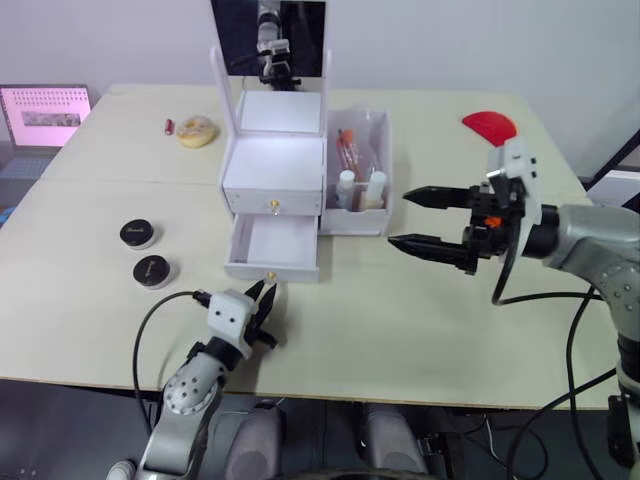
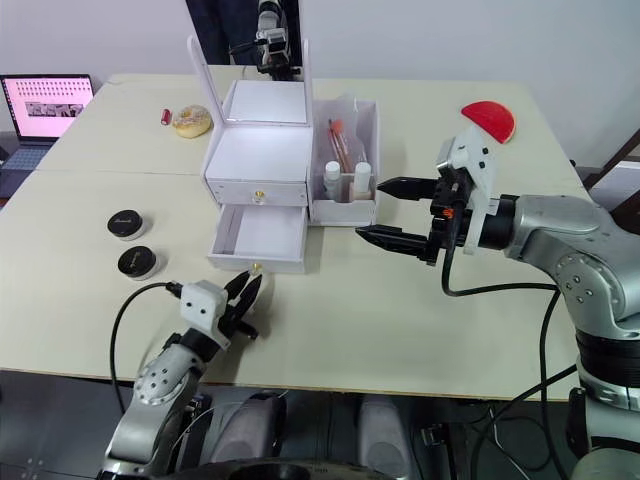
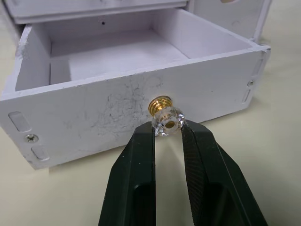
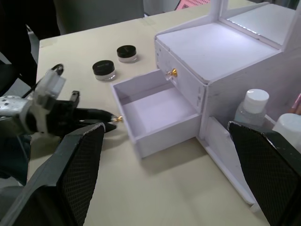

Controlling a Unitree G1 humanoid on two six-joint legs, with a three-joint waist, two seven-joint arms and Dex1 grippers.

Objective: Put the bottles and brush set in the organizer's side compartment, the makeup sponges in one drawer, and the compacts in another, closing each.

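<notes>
While the side compartment's (image 1: 372, 215) clear wrap blurs the brush set (image 1: 347, 150) behind two white-capped bottles (image 1: 345, 187), the rest reads clearly. A laptop (image 1: 44, 115) is cut off at the edge. Two black compacts (image 1: 138, 233) sit on the surface (image 1: 400, 320) beside the white organizer (image 1: 272, 170). Its lower drawer (image 1: 272, 248) stands pulled out, empty. The left hand (image 3: 168, 136) pinches the drawer's crystal knob (image 3: 166, 120) narrowly; the right hand (image 1: 425, 222) hangs wide, holding nothing, near the compartment.
</notes>
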